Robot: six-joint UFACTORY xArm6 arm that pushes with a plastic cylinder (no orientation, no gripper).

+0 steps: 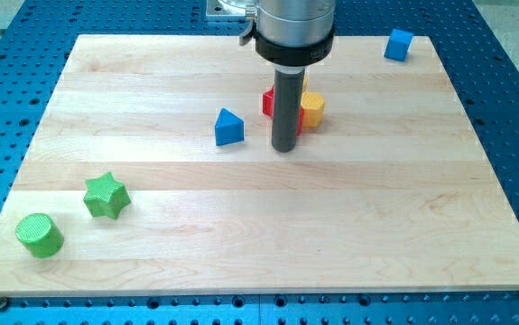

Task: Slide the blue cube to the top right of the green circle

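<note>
One blue cube point(400, 44) sits at the bench's point(241, 235) top right corner, far from the one green circle point(40, 235) at bottom left. My tip point(284, 148), no gripper on it, stands just right of a blue wedge point(228, 127), in front of two red point(267, 102) and two yellow blocks point(312, 108). One green star point(106, 196) lies beside the circle.

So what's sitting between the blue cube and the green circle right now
In the camera view, my tip and the blue triangular block lie roughly between the blue cube and the green circle; the green star sits near the circle.

- My tip point(284, 148) stands mid-surface, just beside the red blocks point(268, 102) and yellow blocks point(312, 108).
- The blue triangular block point(229, 127) sits just left of the view's centre.
- Open wooden surface point(331, 226) spans the view's bottom right.
</note>
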